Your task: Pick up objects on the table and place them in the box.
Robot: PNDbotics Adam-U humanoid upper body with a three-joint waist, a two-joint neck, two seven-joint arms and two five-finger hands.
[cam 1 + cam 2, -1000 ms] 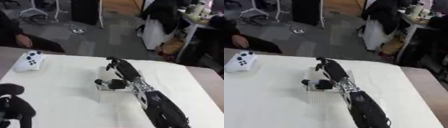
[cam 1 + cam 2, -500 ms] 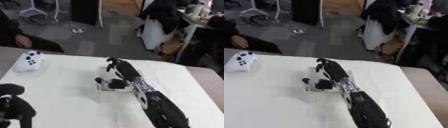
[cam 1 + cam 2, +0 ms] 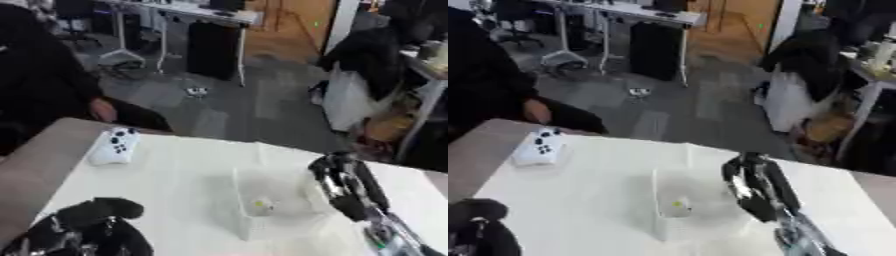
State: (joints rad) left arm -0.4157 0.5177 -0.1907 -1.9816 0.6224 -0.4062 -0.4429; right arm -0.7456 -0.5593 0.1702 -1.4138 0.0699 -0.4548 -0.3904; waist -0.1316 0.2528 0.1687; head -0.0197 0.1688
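Right hand (image 3: 341, 187) hangs just beside the clear plastic box (image 3: 267, 202), fingers curled on nothing, clear of its rim; small yellow-white object (image 3: 261, 203) lies inside.

Right eye view: white game controller (image 3: 538, 147) lies well apart on the white table (image 3: 588, 195), not yet collected; left hand (image 3: 474, 232) idles at the lower-left corner, grip indiscernible.

White table (image 3: 184, 165). Box (image 3: 262, 200) translucent white, tiny yellowish thing (image 3: 260, 203) inside it. White controller (image 3: 115, 146) with dark buttons, far left of box. Right hand (image 3: 341, 182) black with silver; left hand (image 3: 83, 232) black.
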